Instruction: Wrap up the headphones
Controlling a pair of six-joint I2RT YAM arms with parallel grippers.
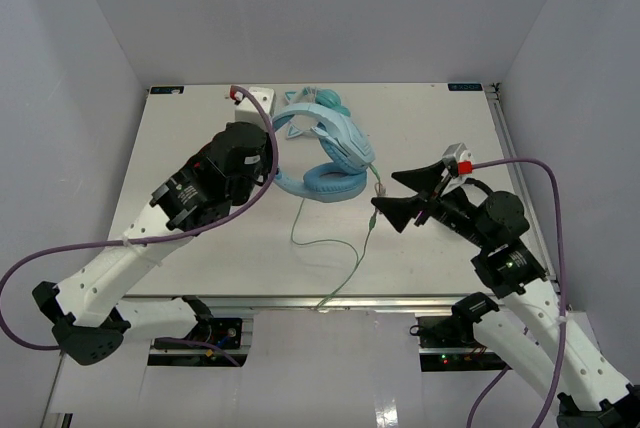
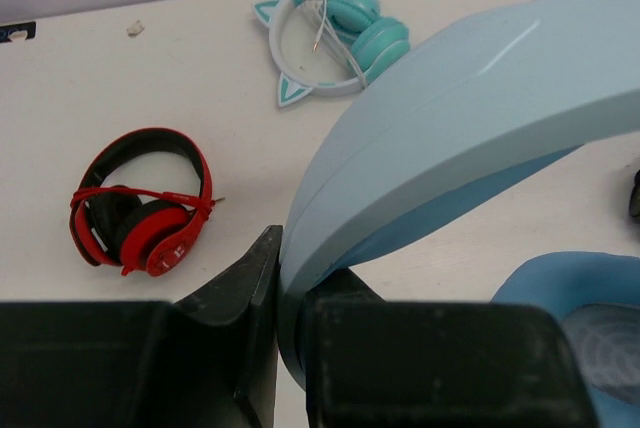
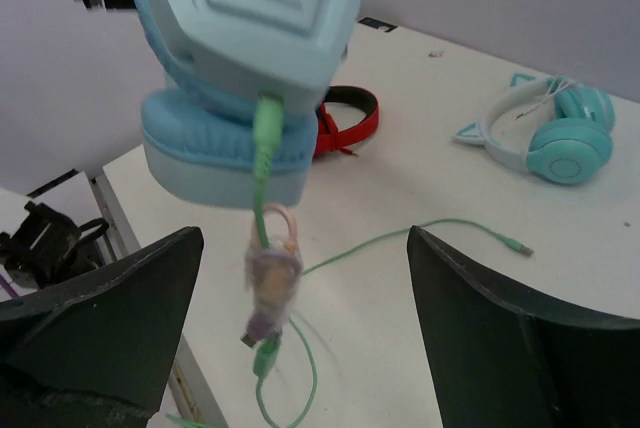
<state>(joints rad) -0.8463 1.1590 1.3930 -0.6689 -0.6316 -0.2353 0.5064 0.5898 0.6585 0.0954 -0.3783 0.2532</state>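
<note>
Left wrist view: left gripper (image 2: 288, 278) is clamped on the wide headband of the headphones (image 2: 470, 118), held up over mid-table (image 2: 200, 68). Right gripper (image 3: 305, 248) gapes wide, jaws flanking the dangling pale-green cable (image 3: 262, 148), touching nothing. Red pair (image 2: 145, 203) and teal cat-ear pair (image 2: 350, 33) lie beyond.

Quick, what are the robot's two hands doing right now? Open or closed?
Left hand: closed on the headphones, gripping the headband.
Right hand: open, holding nothing.
</note>
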